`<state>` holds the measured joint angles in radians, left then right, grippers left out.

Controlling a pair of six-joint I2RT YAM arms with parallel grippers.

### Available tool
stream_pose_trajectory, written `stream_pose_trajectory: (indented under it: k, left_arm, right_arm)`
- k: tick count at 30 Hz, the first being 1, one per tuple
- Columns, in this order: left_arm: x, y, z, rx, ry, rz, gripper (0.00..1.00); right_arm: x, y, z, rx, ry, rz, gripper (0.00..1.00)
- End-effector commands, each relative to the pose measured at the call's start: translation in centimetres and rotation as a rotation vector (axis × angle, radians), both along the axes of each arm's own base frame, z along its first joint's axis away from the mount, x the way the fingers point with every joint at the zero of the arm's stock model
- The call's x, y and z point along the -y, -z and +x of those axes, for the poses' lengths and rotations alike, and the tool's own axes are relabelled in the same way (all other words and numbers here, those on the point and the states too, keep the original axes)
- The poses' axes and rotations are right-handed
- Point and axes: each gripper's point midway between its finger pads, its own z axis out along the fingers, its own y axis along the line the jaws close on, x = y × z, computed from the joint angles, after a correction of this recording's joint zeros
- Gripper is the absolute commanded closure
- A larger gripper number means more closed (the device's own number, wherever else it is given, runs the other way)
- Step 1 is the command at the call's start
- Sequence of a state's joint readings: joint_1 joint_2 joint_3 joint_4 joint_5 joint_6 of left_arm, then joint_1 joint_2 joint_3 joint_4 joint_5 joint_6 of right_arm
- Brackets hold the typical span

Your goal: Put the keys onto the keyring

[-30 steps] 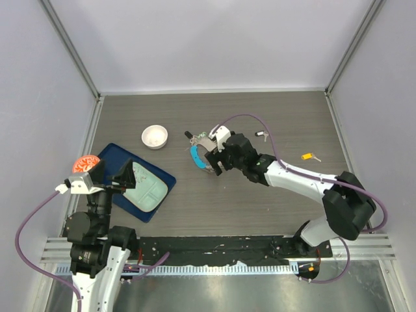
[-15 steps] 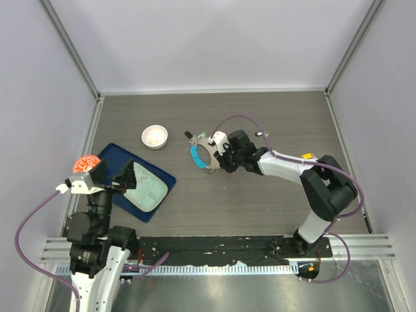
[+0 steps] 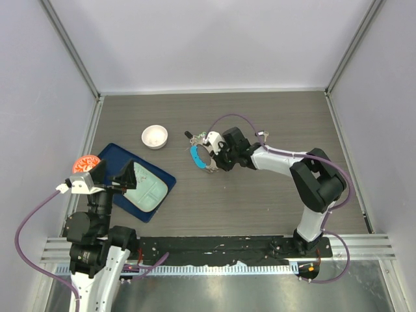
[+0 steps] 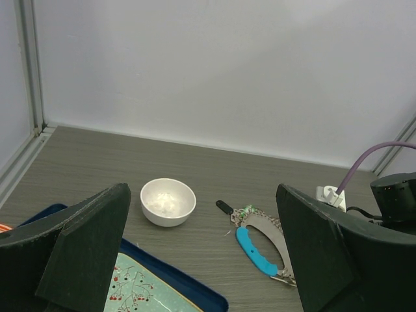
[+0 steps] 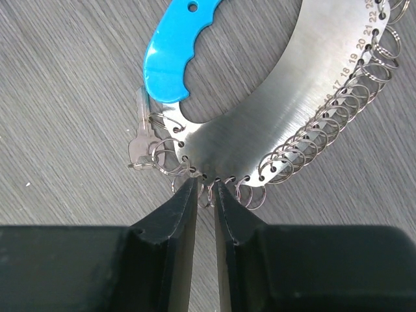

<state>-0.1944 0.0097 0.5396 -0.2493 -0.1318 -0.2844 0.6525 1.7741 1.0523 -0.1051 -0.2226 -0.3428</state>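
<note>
The right gripper (image 5: pixel 206 184), narrowed almost shut on one small loop directly between its tips, pins the keyring (image 5: pixel 260 123) (flat on the counter (image 5: pixel 58 78)), likely steadying it for threading.

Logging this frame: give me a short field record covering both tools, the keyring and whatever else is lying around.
keyring: lying flat, blue grip along one side, keys hanging from rings
right tool: nearly closed, a small ring on the keyring's edge between its tips
loose key: apart from the keyring, to its right in the top view
left tool: open, empty, over the blue tray
white bowl: upright, left of the keyring
task state: loose key not yet on the keyring
</note>
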Motion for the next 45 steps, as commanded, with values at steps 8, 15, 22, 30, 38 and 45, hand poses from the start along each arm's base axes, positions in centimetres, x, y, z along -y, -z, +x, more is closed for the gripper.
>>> stream_pose_trajectory:
  k: [8,15,22,30,38,45]
  left_arm:
    - [-0.5,-1.8,-1.4,0.08,-0.014,-0.003,0.0]
    - [-0.5,-1.8,-1.4,0.08,-0.012,-0.002,0.0]
    - [-0.5,-1.8,-1.4,0.082,-0.011,0.0,0.0]
    - [-0.4,-1.9,-1.5,0.085,-0.008,-0.002,0.0]
    - [-0.4,-1.9,-1.5,0.085,-0.006,-0.003,0.0]
    - [-0.4,-1.8,-1.5,0.081,-0.005,0.0,0.0]
  right_arm:
    - [-0.7,0.1,0.6,-0.006,-0.046,-0.019,0.78]
    - [-1.1,-1.4,0.5,0.021,-0.031,-0.024,0.67]
    - [-1.1,-3.4,0.7,0.054,0.022,-0.021,0.67]
    - [-1.5,-3.3,0.0,0.025,0.04,-0.025,0.68]
    - [-2.0,-3.4,-0.1,0.021,0.039,-0.026,0.68]
    - [-1.8,-1.8,-0.3,0.002,0.038,-0.068,0.72]
